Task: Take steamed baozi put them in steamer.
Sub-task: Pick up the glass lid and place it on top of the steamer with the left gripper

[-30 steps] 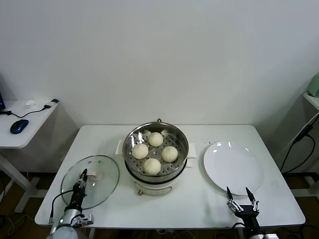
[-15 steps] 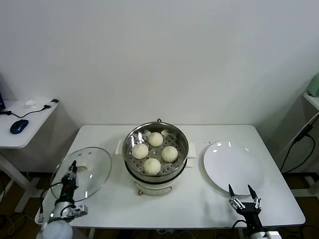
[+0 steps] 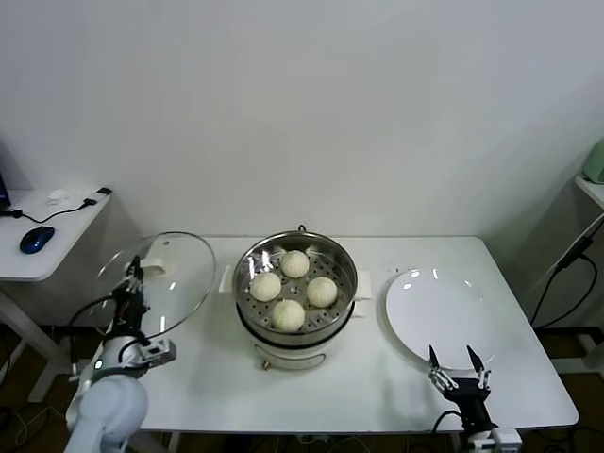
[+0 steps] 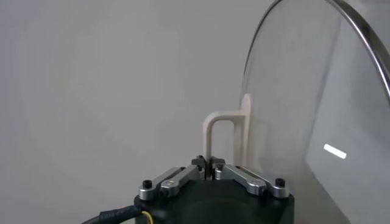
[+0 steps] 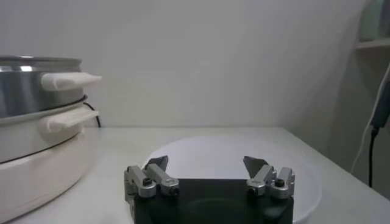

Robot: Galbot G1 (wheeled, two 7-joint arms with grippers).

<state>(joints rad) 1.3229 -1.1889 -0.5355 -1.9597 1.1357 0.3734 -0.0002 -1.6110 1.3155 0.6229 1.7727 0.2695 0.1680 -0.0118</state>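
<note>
From my remote station I see a white bench [image 3: 377, 396] against a plain pale wall, with the steamer [image 3: 295, 294] standing at its middle: a shiny round steel pot on a white base with side handles. All four steamed baozi [image 3: 294, 289] sit inside the steamer on its perforated tray, smooth cream domes arranged in a loose diamond, close together but each distinct. To the left of the steamer, the left gripper [image 3: 134, 280] holds a round glass lid [image 3: 160, 281] raised off the bench and tilted nearly on edge; in the left wrist view its jaws are pressed together on the lid's white handle [image 4: 226, 135], pinching it, with the glass disc [image 4: 317, 115] standing beside the handle. To the right of the steamer lies a flat white plate [image 3: 441, 317], bare, resting on the bench. The right gripper [image 3: 456, 364] hovers low at the near edge of that plate, well apart from the steamer, and its jaws are spread wide with nothing between them; the right wrist view [image 5: 207, 167] shows the plate just beyond the fingertips and the steamer's wall and handles off to one side. Far left of the steamer, a separate small side table [image 3: 42, 241] carries a blue mouse [image 3: 35, 240] and a cable.
</note>
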